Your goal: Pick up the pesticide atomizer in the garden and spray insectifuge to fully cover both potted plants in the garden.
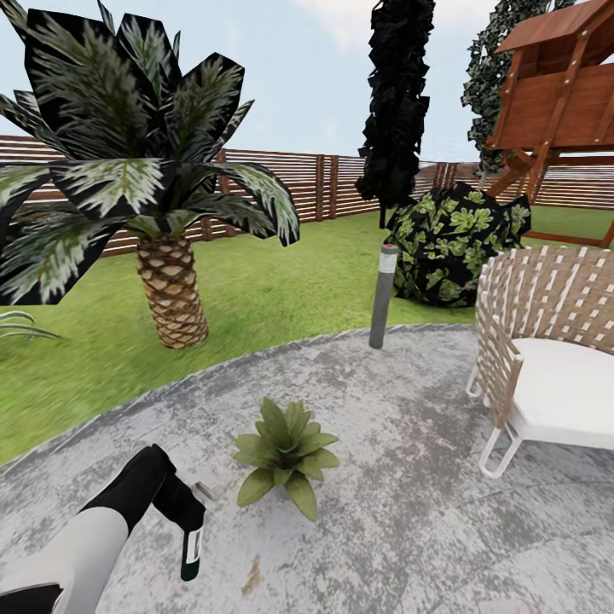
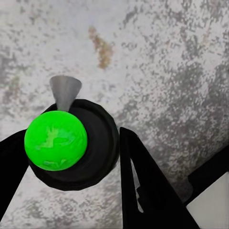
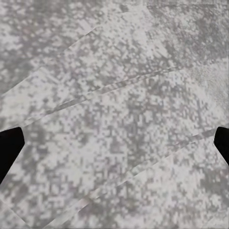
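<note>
Holding the pesticide atomizer (image 1: 193,550) clamped in my left gripper (image 1: 189,518), I have it hanging just beside the potted plant (image 1: 286,452) on the stone patio (image 1: 409,477). Its grey nozzle (image 2: 64,90) should swing to face the leaves, I judge, before spraying across the whole rosette. My right gripper's (image 3: 114,143) fingertips sit wide apart, holding nothing.

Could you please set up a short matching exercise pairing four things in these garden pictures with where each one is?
Things:
1. dark green atomizer bottle with white band
2. low green leafy rosette plant
3. white-cushioned wicker chair
4. scaly-trunked palm

Places:
A. on the lawn
B. on the patio, by the bottle
C. in the left end effector
D. at the patio's right side

Pairs: 1-C, 2-B, 3-D, 4-A
</note>
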### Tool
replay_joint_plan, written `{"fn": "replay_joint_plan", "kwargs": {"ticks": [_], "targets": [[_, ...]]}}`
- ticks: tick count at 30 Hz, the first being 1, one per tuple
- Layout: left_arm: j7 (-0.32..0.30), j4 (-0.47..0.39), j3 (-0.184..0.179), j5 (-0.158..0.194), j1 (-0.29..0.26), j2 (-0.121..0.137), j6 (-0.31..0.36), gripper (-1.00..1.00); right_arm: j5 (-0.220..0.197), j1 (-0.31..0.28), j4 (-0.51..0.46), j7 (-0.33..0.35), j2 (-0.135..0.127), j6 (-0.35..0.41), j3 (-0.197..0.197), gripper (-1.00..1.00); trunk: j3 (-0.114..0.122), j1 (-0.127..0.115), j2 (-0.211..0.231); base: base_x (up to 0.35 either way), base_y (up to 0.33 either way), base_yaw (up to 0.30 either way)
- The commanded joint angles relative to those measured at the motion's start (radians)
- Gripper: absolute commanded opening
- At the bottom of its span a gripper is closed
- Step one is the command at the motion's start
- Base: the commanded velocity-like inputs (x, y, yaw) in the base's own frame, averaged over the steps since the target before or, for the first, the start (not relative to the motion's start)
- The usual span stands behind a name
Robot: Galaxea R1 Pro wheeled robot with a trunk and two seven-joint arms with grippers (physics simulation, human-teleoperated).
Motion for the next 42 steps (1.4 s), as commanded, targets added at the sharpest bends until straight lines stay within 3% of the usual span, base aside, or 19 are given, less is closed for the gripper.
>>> {"fn": "replay_joint_plan", "kwargs": {"ticks": [1, 4, 6, 8, 10, 11, 14, 20, 34, 38, 42], "targets": [[-0.007, -0.001, 0.005, -0.007, 0.000, 0.001, 0.007, -1.00, 0.011, -0.001, 0.002, -0.004, 0.000, -0.003, -0.007, 1.00, -0.001, 0.000, 0.000, 0.016, 0.021, 0.000], [-0.008, 0.000, 0.004, -0.008, 0.000, 0.010, 0.006, -1.00, 0.011, 0.000, 0.002, -0.003, 0.000, -0.003, -0.008, 1.00, -0.001, 0.000, 0.000, 0.005, 0.007, 0.000], [-0.011, 0.002, 0.005, -0.028, -0.003, 0.017, 0.006, -1.00, 0.011, 0.001, 0.002, -0.003, 0.000, -0.003, -0.007, 1.00, -0.001, 0.000, 0.000, 0.001, 0.001, 0.000], [-0.045, 0.004, 0.006, -0.085, -0.008, 0.023, 0.006, -1.00, 0.011, 0.001, 0.002, -0.003, 0.000, -0.003, -0.007, 1.00, -0.001, 0.000, 0.000, 0.000, 0.000, 0.000], [-0.116, 0.001, 0.008, -0.143, -0.012, 0.024, 0.006, -1.00, 0.012, 0.001, 0.002, -0.003, 0.000, -0.003, -0.007, 1.00, -0.001, 0.000, 0.000, 0.000, 0.000, 0.000], [-0.188, -0.002, 0.009, -0.182, -0.013, 0.024, 0.006, -1.00, 0.012, 0.001, 0.005, -0.003, 0.000, -0.003, -0.007, 1.00, -0.001, 0.000, 0.000, 0.000, 0.000, 0.000], [-0.257, -0.027, 0.010, -0.218, -0.013, 0.022, 0.005, -1.00, 0.012, 0.002, 0.007, -0.003, -0.001, -0.003, -0.007, 1.00, -0.001, 0.000, 0.000, 0.000, 0.000, 0.000], [-0.275, -0.132, 0.010, -0.226, -0.005, 0.022, 0.008, -1.00, 0.012, 0.003, 0.008, -0.003, 0.000, -0.004, -0.007, 1.00, -0.001, 0.000, 0.000, 0.000, 0.000, 0.000], [-0.276, -0.133, 0.008, -0.231, -0.005, 0.011, 0.035, -1.00, 0.009, 0.003, 0.008, -0.003, 0.001, -0.003, -0.007, 1.00, -0.001, 0.000, 0.000, 0.077, 0.085, 0.000], [-0.267, -0.122, 0.008, -0.236, -0.048, -0.029, 0.036, -1.00, 0.010, 0.003, 0.008, -0.003, 0.001, -0.003, -0.007, 1.00, -0.001, 0.000, 0.000, 0.002, 0.002, 0.000], [-0.262, -0.053, 0.010, -0.260, -0.151, -0.078, 0.060, -1.00, 0.011, 0.002, 0.008, -0.003, 0.001, -0.003, -0.007, 1.00, -0.001, 0.000, 0.000, 0.000, 0.000, 0.000]]}}
